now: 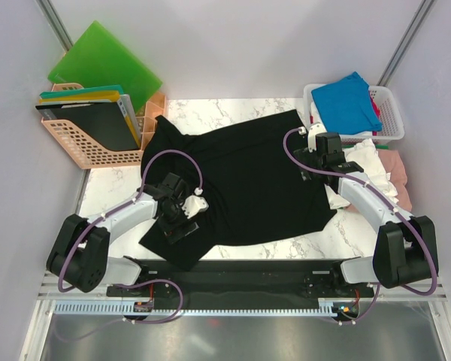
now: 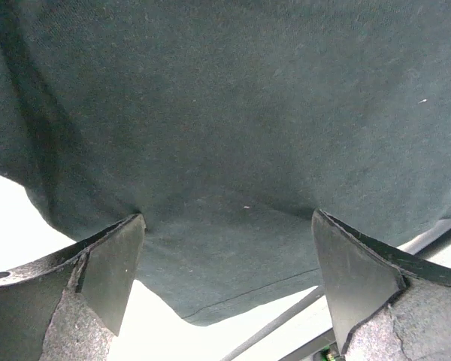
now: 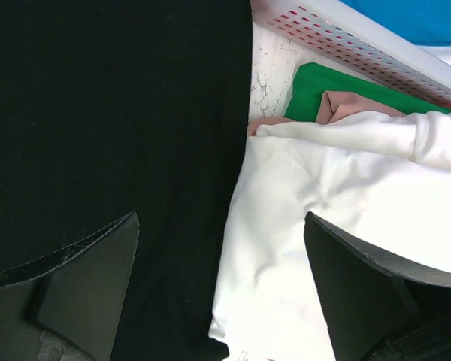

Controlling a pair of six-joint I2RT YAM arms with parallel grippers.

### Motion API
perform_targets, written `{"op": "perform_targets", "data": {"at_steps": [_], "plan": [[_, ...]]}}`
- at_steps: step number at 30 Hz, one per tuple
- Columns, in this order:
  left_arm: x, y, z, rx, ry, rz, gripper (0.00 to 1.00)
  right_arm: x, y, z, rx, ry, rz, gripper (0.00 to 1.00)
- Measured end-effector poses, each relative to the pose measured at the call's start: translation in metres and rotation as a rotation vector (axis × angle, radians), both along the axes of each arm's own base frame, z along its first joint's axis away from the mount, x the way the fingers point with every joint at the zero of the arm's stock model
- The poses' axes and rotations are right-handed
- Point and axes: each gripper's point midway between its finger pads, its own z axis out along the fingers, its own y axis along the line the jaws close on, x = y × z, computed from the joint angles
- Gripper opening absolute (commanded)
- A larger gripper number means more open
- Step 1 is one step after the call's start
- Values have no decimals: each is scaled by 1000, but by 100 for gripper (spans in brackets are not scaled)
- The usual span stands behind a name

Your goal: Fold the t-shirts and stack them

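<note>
Large black cloth t-shirt lies spread flat across the white marble tabletop. Left pincer is spread wide, empty, at its near-left hem. Right pincer is spread wide, empty, straddling the shirt's right edge and a crumpled white t-shirt beside it.

Overhead, close wrists: shared black t-shirt
</note>
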Motion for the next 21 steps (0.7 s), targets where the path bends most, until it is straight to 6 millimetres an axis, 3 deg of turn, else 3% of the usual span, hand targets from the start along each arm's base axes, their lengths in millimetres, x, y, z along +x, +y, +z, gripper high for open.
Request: {"op": "perform_targets", "data": {"at_steps": [11,16,21], "plan": [[9,6,-2,8,-32,21,100,-1,0,-3,0,3,0,98],[22,30,-2,1,-49,110,100,-2,0,-4,-1,5,0,98],[23,56,-2,-7,-62,177,100,-2,0,-5,0,4,0,98]]}}
